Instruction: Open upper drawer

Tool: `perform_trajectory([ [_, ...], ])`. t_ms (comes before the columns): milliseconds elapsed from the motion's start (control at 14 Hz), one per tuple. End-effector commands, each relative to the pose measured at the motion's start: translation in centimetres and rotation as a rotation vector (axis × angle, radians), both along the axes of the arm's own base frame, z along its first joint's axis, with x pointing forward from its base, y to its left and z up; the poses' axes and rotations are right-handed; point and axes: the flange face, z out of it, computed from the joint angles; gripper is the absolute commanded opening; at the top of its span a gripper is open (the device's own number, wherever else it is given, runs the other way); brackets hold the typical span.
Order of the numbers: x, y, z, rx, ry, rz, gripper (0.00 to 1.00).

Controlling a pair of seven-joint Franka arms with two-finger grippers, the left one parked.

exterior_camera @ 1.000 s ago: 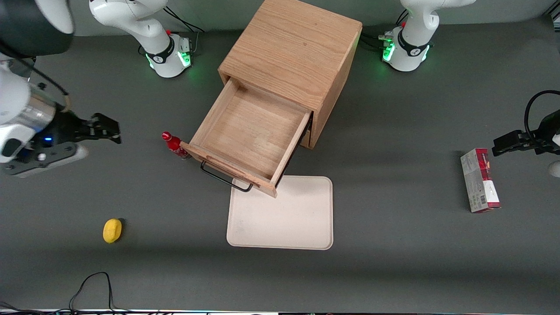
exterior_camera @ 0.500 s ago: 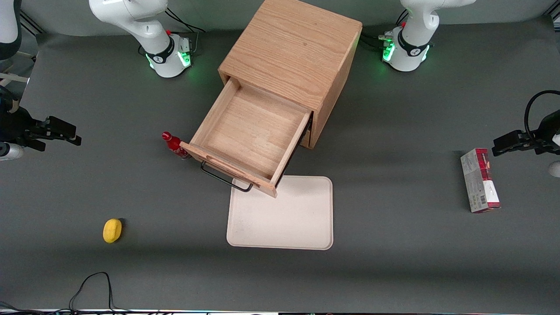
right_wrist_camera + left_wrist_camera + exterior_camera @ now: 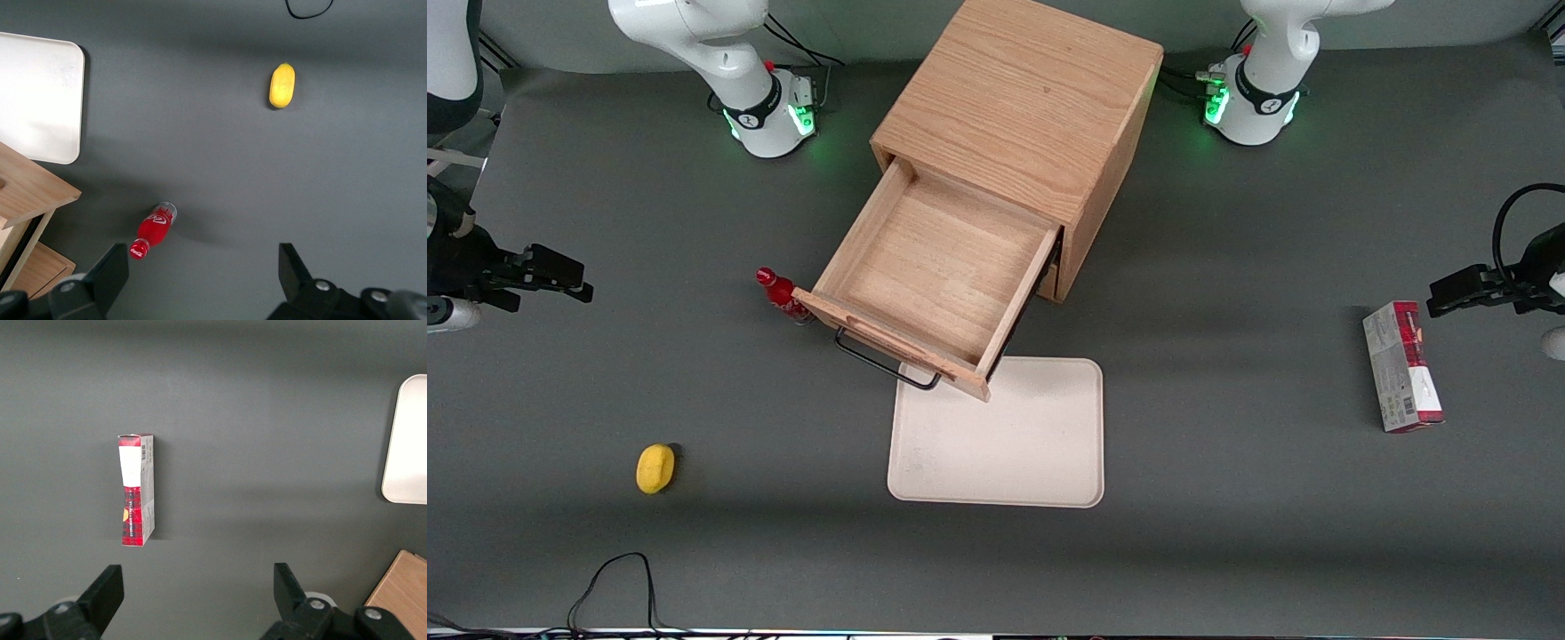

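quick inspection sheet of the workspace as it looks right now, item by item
surface: dark grey table, flat, no spills seen
job's things: upper drawer of the wooden cabinet pulled well out, tray interior bare, black handle free
clutter: red bottle beside the drawer front; white tray partly under the drawer front; yellow lemon-like object toward the working arm's end; red carton toward the parked arm's end
grippers: gripper away from the cabinet, at the working arm's end, fingers open, holding nothing
cables: black cable looped at the table edge nearest the camera
surroundings: two white robot bases with green lights at the far edge of the table
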Motion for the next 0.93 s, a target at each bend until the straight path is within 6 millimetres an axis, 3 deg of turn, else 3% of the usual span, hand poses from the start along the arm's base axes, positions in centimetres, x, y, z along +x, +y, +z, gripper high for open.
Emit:
perform_trajectory([
  [0,-0.2,-0.1,0.3,-0.024,-0.010,-0.018,1.00],
  [571,-0.3,-2.2,0.0,-0.025,-0.002,-0.056,1.00],
  [857,-0.5,-1.5,0.0,-0.024,0.009,-0.046,1.00],
])
